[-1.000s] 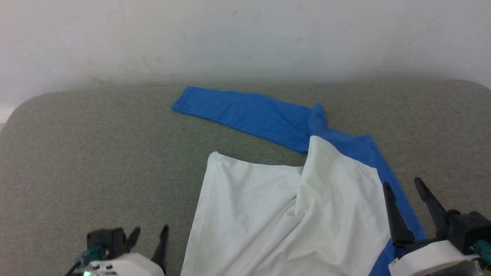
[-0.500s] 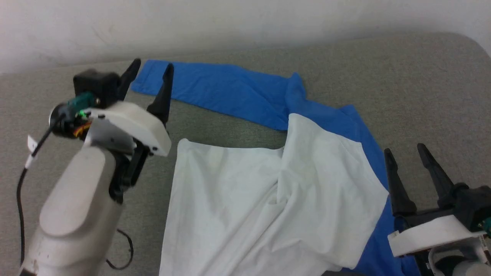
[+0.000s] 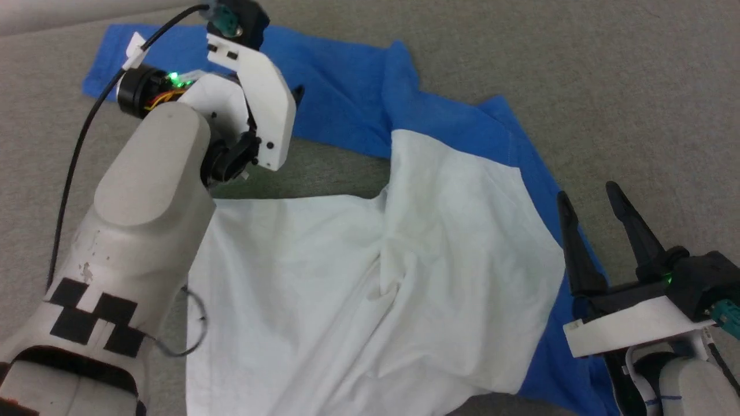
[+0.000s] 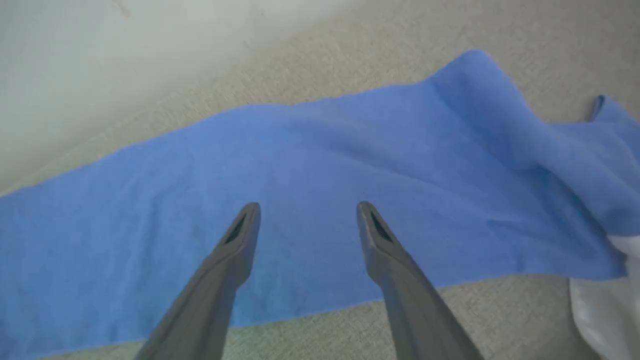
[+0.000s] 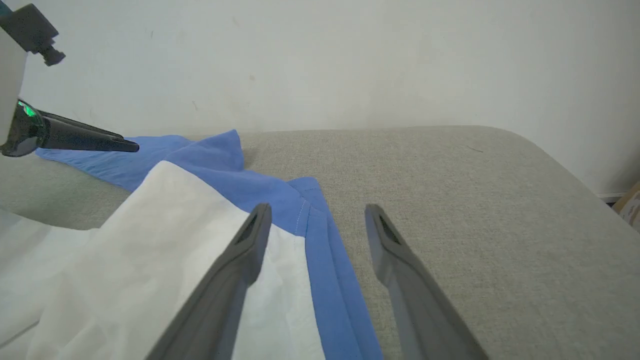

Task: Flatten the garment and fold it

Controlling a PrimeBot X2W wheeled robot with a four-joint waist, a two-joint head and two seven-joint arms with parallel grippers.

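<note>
The garment lies crumpled on the grey pad: its white body (image 3: 358, 277) is creased in the middle, and a blue sleeve (image 3: 341, 104) stretches out to the far left. Blue cloth also runs along the right side (image 3: 537, 190). My left arm (image 3: 150, 196) reaches forward over that sleeve. In the left wrist view my left gripper (image 4: 306, 210) hangs open just above the blue sleeve (image 4: 320, 150), holding nothing. My right gripper (image 3: 585, 193) is open at the garment's right edge, its left finger over the white cloth (image 5: 165, 235) and the blue strip (image 5: 325, 260) between the fingers.
The grey padded surface (image 3: 624, 86) extends to the right of the garment and rounds off at its far right corner (image 5: 550, 150). A pale wall (image 5: 350, 60) stands right behind it. A black cable (image 3: 87, 133) loops off my left wrist.
The head camera has tilted down and closer. My left arm has moved from the lower left and reached forward over the blue sleeve. The right gripper stays open by the right edge.
</note>
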